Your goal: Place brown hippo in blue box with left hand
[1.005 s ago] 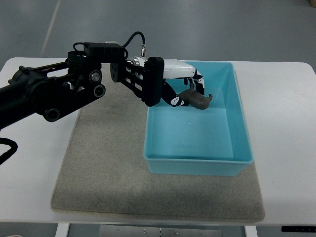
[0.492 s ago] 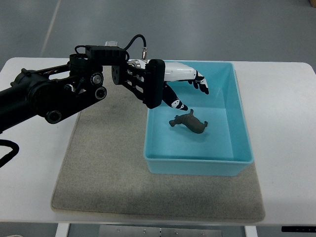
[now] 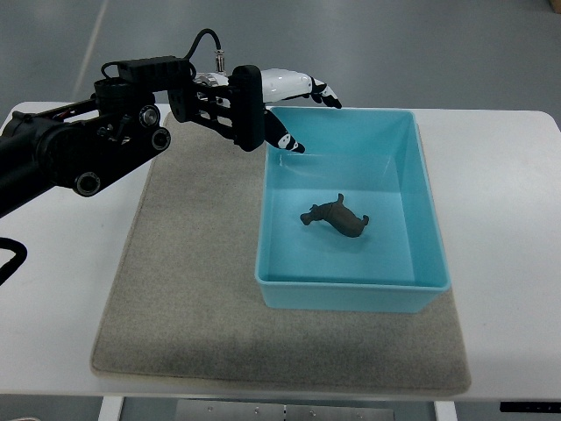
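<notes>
The brown hippo (image 3: 335, 217) lies on its side on the floor of the blue box (image 3: 428, 203), near the middle. My left hand (image 3: 302, 105) hovers over the box's far left corner, up and to the left of the hippo and apart from it. Its white and black fingers (image 3: 317, 86) are spread and hold nothing. The black arm (image 3: 96, 145) comes in from the left edge. My right hand is out of view.
The blue box stands on the right part of a grey mat (image 3: 188, 281), which lies on a white table (image 3: 504, 263). The mat's left half is bare felt.
One second ago the left hand held the hippo over the box. It let go, the hippo dropped onto the box floor, and the hand pulled back up and left.
</notes>
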Action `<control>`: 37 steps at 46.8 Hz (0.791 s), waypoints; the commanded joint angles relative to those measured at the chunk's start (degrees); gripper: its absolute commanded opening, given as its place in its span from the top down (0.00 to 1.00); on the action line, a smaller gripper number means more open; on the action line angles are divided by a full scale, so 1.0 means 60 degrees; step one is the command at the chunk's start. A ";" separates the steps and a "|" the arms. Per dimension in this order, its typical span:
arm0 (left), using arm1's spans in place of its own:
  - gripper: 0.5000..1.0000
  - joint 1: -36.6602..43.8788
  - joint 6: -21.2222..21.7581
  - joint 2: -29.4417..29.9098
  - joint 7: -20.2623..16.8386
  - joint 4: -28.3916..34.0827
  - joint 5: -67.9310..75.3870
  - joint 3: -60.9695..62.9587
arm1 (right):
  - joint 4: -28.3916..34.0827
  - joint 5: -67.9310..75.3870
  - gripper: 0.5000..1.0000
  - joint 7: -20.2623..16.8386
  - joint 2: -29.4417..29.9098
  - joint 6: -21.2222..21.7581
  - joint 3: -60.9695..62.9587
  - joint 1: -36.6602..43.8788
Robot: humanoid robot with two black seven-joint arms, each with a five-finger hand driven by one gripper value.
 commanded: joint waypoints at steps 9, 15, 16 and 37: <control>0.01 0.0105 0.0956 0.0136 -0.0012 0.0627 -0.1496 0.0044 | 0.0000 0.0003 0.13 0.0000 0.0000 0.0001 0.0000 0.0001; 0.01 0.0119 0.1103 0.0312 -0.0012 0.0729 -0.1863 0.0117 | 0.0000 0.0004 0.13 0.0000 0.0000 0.0001 0.0000 0.0001; 0.01 0.0119 0.1103 0.0327 0.0003 0.0802 -0.1892 0.0132 | 0.0000 -0.0011 0.13 0.0000 0.0000 0.0001 0.0000 0.0001; 0.01 0.0353 0.1118 0.0313 0.0003 0.1959 -0.5098 0.0132 | 0.0000 0.0004 0.13 0.0000 0.0000 0.0001 0.0000 0.0001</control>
